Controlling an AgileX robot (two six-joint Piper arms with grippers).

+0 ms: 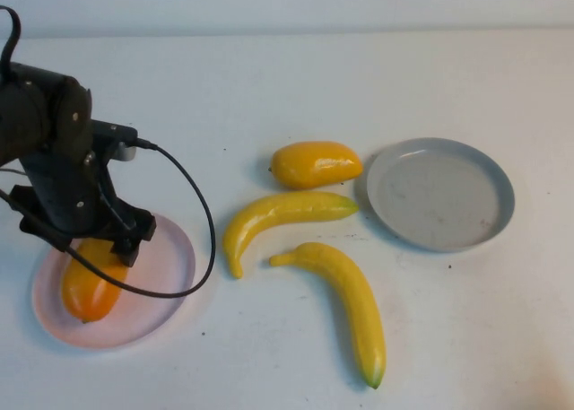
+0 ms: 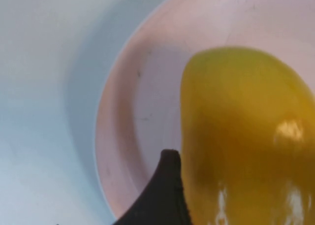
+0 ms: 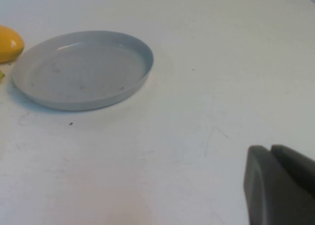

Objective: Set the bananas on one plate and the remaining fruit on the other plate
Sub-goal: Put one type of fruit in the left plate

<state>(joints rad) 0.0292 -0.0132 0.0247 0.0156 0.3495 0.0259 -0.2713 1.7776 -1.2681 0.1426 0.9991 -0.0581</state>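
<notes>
The left gripper (image 1: 94,248) hangs over the pink plate (image 1: 170,289), jaws spread around one mango (image 1: 88,289) lying there, while the second mango (image 1: 316,163) and both bananas (image 1: 285,214) wait beside the bare grey plate (image 1: 439,193); the right gripper (image 3: 280,185) is closed.

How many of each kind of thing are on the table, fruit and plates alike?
Bananas: 2
Orange-yellow oval fruits: 2, one on the pink plate, one on the table
Plates: 2, pink and grey
Total: 6
</notes>
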